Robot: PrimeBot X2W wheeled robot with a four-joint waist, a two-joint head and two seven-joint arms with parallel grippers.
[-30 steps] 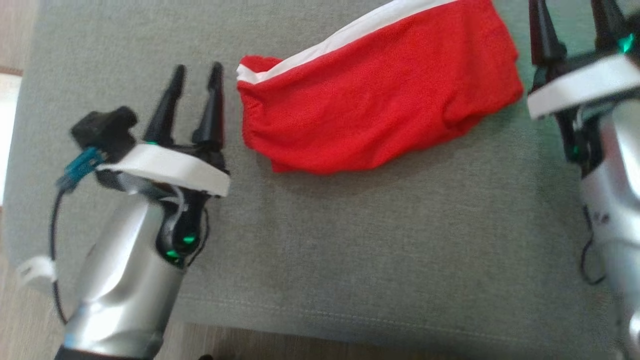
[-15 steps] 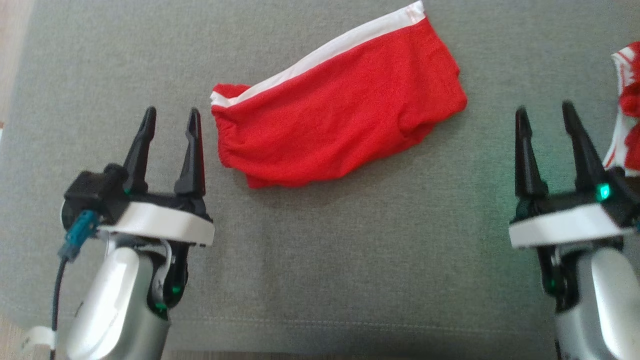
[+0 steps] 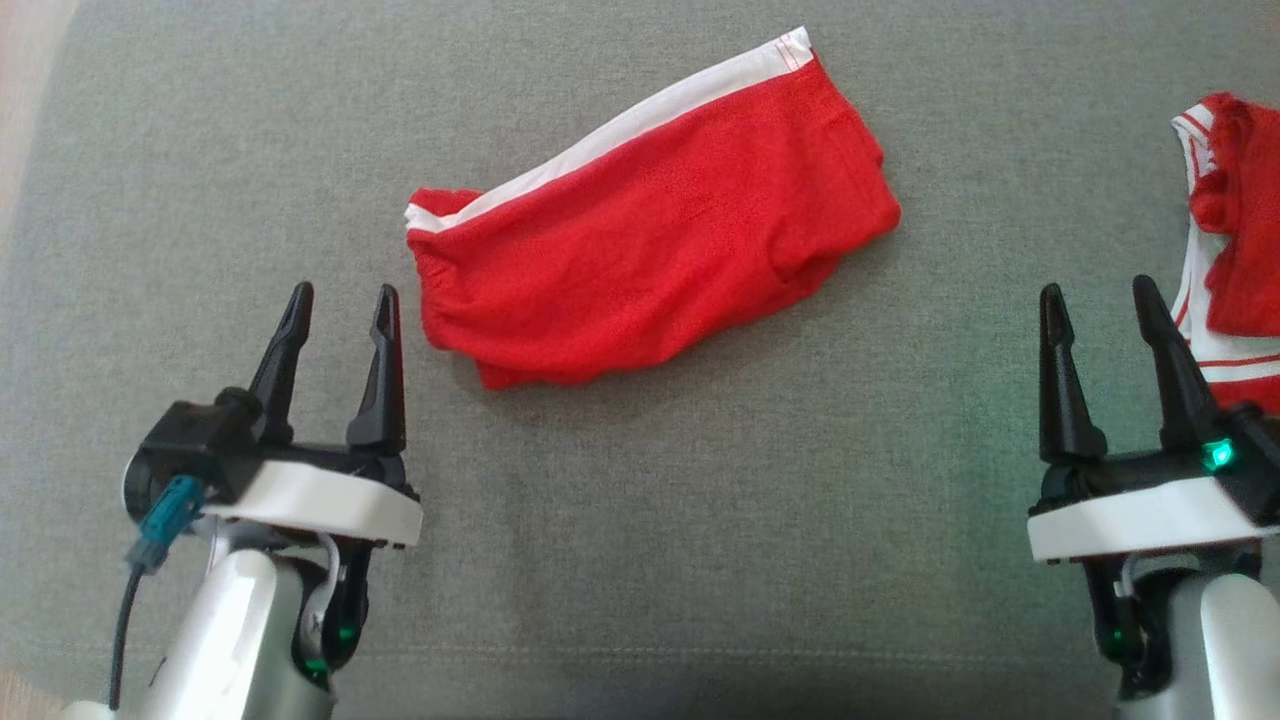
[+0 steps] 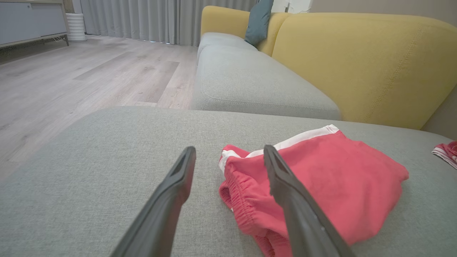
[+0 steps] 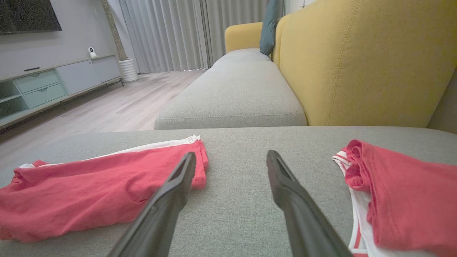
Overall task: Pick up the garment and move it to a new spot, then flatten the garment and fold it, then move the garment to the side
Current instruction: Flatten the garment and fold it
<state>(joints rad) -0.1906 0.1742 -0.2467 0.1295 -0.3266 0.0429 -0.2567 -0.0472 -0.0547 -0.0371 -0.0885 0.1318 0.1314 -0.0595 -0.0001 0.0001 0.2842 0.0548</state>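
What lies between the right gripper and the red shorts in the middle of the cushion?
Bare grey cushion, nothing on it; the head view shows that stretch between the right gripper and the red shorts.

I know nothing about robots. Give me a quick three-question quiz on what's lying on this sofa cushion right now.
1. True or false: the left gripper is open, with nothing between its fingers.
2. Which colour is the stripe along the edge of the red shorts? A white, B blue, C black.
3. Fill in: the other red-and-white garment lies closest to the ___ gripper.

Key
1. True.
2. A.
3. The right gripper.
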